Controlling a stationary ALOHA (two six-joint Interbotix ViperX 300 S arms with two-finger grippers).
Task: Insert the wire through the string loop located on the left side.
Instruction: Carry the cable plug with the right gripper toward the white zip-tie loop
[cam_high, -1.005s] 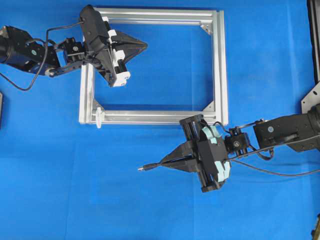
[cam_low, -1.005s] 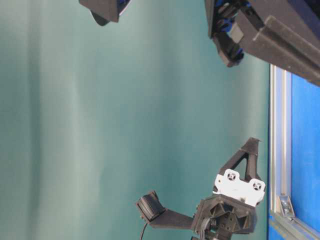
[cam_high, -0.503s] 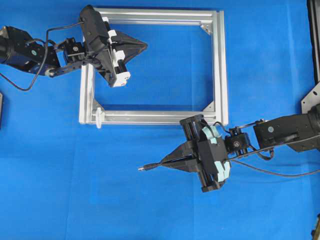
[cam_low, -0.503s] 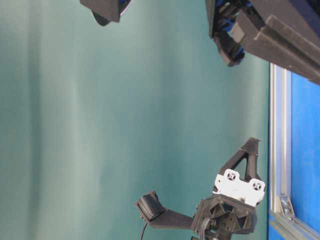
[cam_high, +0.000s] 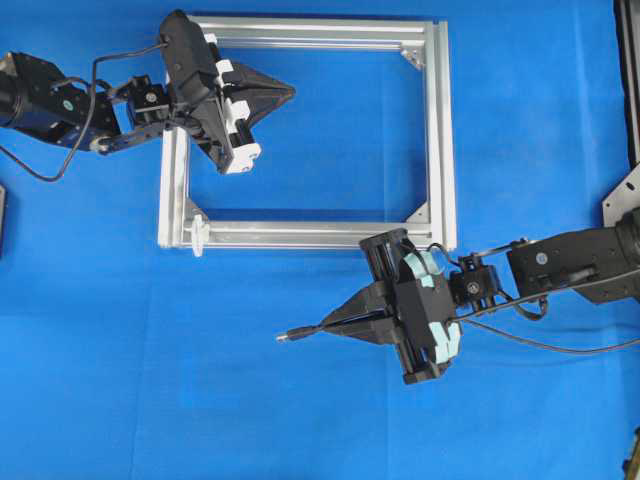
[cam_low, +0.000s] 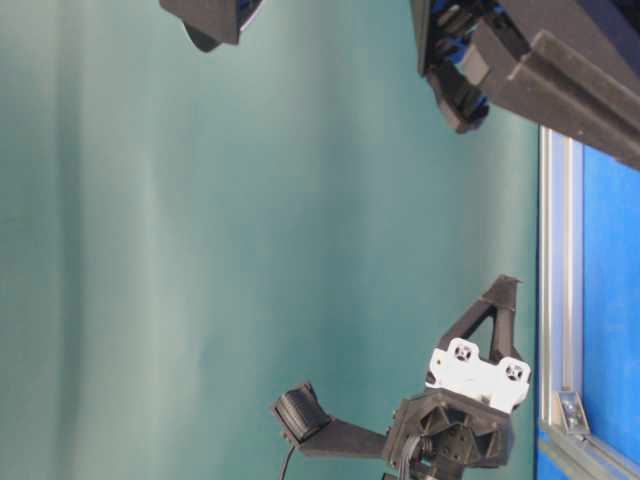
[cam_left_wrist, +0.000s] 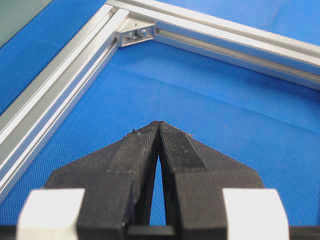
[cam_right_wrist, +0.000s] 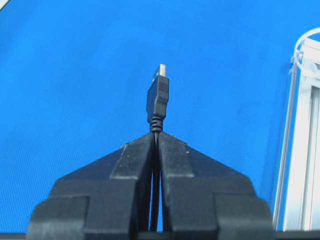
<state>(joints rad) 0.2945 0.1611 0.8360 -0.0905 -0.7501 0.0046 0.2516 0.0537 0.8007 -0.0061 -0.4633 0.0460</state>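
Observation:
The wire is thin and black. My right gripper is shut on it just behind its plug, whose metal tip points left, away from the fingers, over the blue mat. The string loop, small and white, sits at the near-left corner of the silver frame, up and to the left of the plug. It also shows at the right wrist view's top-right edge as the string loop. My left gripper hovers inside the frame's upper-left part, shut and holding nothing.
Triangular corner brackets sit inside the frame's corners. A loose black cable trails from the right arm toward the right edge. A metal plate stands at the right border. Blue mat covers the table.

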